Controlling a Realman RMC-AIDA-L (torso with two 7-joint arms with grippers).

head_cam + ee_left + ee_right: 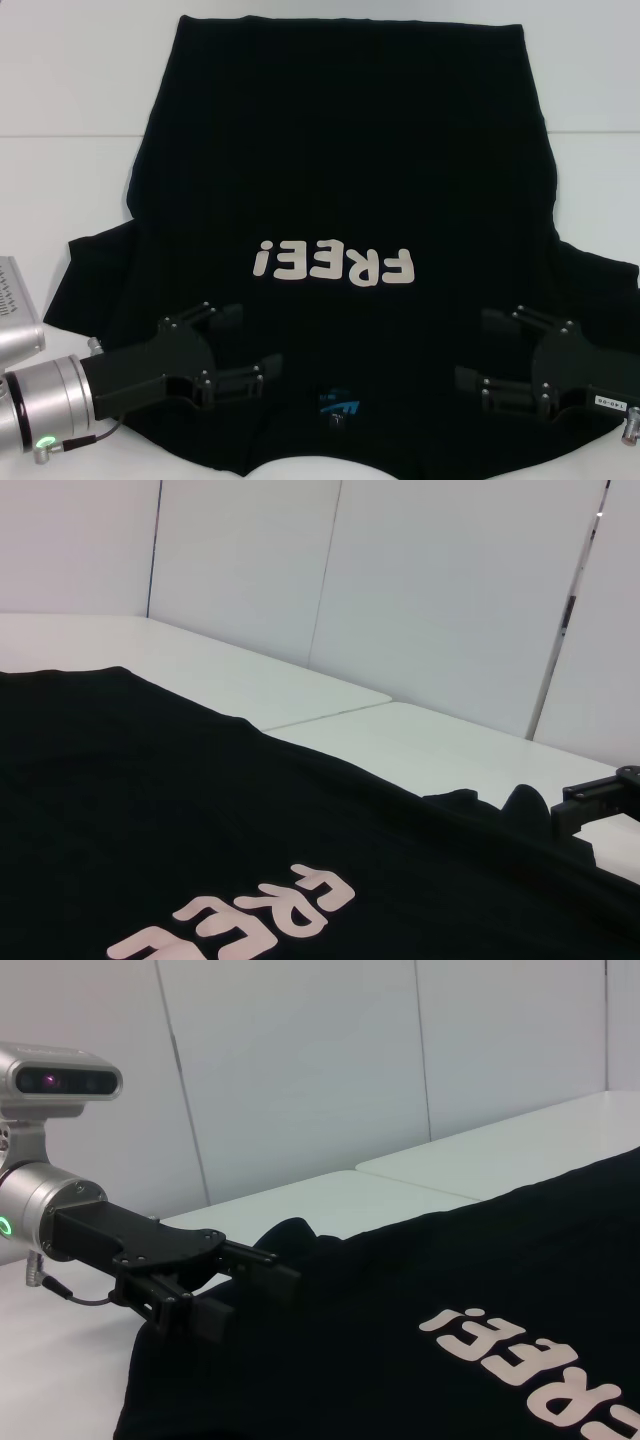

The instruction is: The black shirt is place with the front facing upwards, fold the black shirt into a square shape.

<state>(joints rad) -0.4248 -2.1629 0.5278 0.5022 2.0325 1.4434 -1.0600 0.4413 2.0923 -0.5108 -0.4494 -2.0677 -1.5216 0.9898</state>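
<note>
**Both grippers parked above the shoulders, fold could go lopsided**

Left gripper (245,345) hovers above the shoulder by the collar, jaws spread wide, holding nothing. The black shirt (340,150) lies flat on the white table (60,80), print up, collar nearest the robot. Right gripper (490,352) mirrors it, also open. My worry: if one pinches only the top layer, the fold drags crooked and bunches.
</note>
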